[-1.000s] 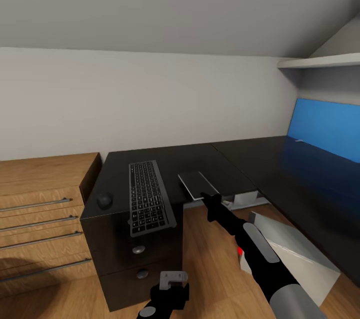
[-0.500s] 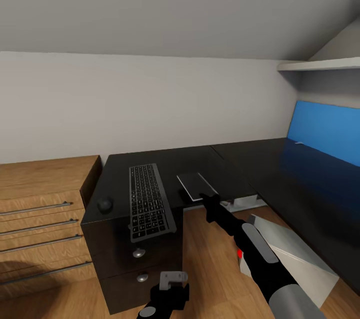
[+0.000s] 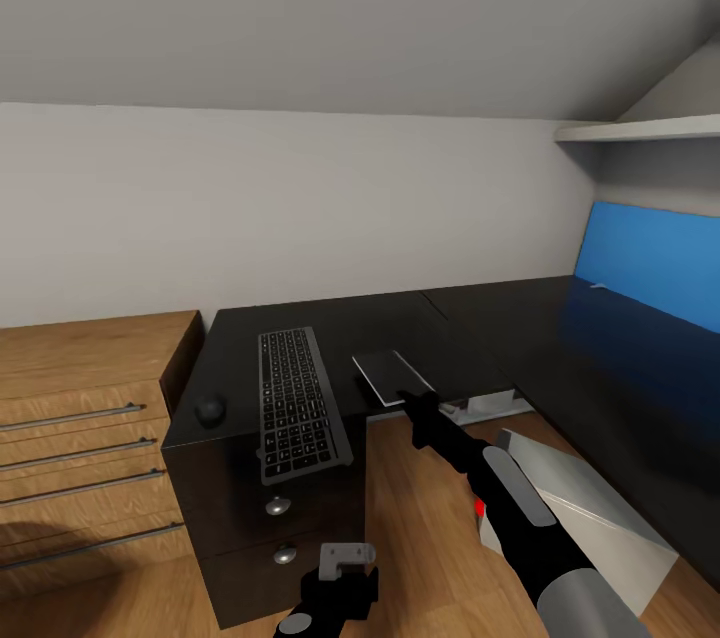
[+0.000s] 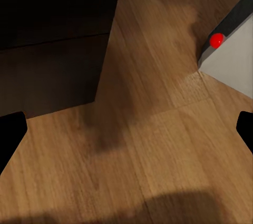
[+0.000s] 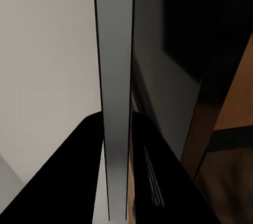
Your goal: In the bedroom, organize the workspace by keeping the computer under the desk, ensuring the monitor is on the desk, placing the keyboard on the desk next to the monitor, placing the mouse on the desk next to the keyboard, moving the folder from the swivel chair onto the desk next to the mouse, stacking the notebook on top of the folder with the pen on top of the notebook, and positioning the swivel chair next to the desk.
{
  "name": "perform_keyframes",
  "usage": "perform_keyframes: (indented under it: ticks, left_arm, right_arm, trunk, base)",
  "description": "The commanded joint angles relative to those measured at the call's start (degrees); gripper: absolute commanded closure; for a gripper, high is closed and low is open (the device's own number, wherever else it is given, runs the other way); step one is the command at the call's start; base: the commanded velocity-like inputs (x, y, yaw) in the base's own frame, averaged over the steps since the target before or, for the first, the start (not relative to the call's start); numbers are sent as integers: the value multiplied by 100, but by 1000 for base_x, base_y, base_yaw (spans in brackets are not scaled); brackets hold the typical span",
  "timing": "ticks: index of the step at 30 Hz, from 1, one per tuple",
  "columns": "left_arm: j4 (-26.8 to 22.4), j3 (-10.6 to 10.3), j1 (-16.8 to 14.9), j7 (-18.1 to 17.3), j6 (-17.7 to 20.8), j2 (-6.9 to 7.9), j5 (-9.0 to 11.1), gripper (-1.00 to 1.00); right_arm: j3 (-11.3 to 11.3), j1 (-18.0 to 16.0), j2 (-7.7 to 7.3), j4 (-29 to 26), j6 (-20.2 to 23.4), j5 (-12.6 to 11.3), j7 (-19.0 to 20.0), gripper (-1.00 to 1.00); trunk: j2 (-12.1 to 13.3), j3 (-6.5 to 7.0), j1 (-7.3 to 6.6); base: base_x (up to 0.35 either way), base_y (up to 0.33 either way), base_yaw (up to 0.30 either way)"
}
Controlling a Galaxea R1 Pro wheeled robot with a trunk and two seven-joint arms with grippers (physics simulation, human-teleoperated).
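1. Two black fingers (image 5: 79, 176) of the right gripper (image 3: 412, 402) clamp the near edge of the notebook (image 3: 393, 375), a thin dark slab with a pale rim; the right wrist view shows it edge-on as a narrow grey strip pinched between them.
2. The notebook lies flat at the front edge of the bench (image 3: 480, 318), slightly overhanging it, just right of the keyboard (image 3: 298, 396).
3. The right arm (image 3: 520, 508) is black with grey sleeve panels and reaches up from the lower right to the bench edge.
4. The left gripper (image 3: 345, 563) hangs low in front of the drawer unit (image 3: 270, 528); in the left wrist view its black fingers (image 4: 10, 137) stand wide apart at either border, with bare wooden floor (image 4: 142, 150) between them.
5. The keyboard is slim and black with dark grey keys, lying lengthwise on the matt black bench top over the drawer unit, whose front carries round silver knobs (image 3: 277, 505).
6. A small dark rounded object (image 3: 209, 408), perhaps the mouse, sits left of the keyboard near the bench's corner.
7. The computer (image 3: 590, 508), a light grey box with a small red light (image 3: 480, 510), lies tilted on the floor beside the right arm, below the bench's right wing.
8. A bright blue panel (image 3: 650, 263) stands against the wall behind that wing, under a white shelf (image 3: 640, 128).
9. A light wooden chest of drawers (image 3: 90, 438) with long metal handles adjoins the bench on the left.
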Motion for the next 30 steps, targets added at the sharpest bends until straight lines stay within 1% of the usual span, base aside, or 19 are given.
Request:
perform_keyframes:
  ticks: [1, 22, 23, 28, 30]
  left_arm:
    - [-9, -14, -6, 44, 14, 3, 39, -100]
    - [-9, -14, -4, 44, 14, 3, 39, -100]
    - [-7, -14, -5, 44, 14, 3, 39, -100]
    - [-1, -19, -4, 42, 14, 3, 40, -100]
    - [-1, -21, -5, 39, 14, 3, 39, -100]
  right_arm:
    - [-2, -3, 0, -5, 4, -53, -34, 100]
    - [-17, -3, -6, -3, -11, -41, -48, 100]
    - [-18, -3, -7, -3, -12, -39, -66, -100]
    - [-19, -3, -4, -6, -14, -43, -299, -100]
    - [-19, -3, -6, -11, -13, -44, -335, -100]
  trunk:
    - [-3, -6, -1]
    - [-3, -6, -1]
    - [-3, -6, -1]
    - [-3, -6, -1]
    - [-3, -6, -1]
  base:
    - [0, 0, 0]
    - [0, 0, 0]
    - [0, 0, 0]
    - [0, 0, 0]
    - [0, 0, 0]
